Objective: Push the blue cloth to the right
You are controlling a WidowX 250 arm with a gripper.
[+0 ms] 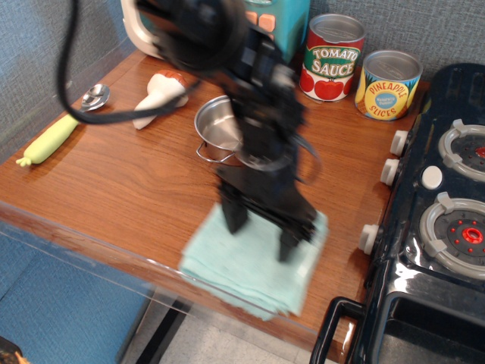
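The blue cloth [250, 265], a pale aqua folded towel, lies at the front of the wooden table [136, 182], right of centre, with its near edge at the table's front edge. My gripper [260, 236] points straight down onto the cloth, its two fingers spread apart and their tips pressing on the towel. One fingertip [233, 220] is at the cloth's far left part, the other at its right part. The arm is motion-blurred and hides part of the steel pan [216, 125].
A toy stove [432, 227] stands right of the cloth, its knobs [367, 239] close by. Tomato sauce can [333, 57] and pineapple can [388, 83] stand at the back. A toy microwave [144, 30], mushroom [159, 95] and yellow-handled spoon [57, 133] are on the left.
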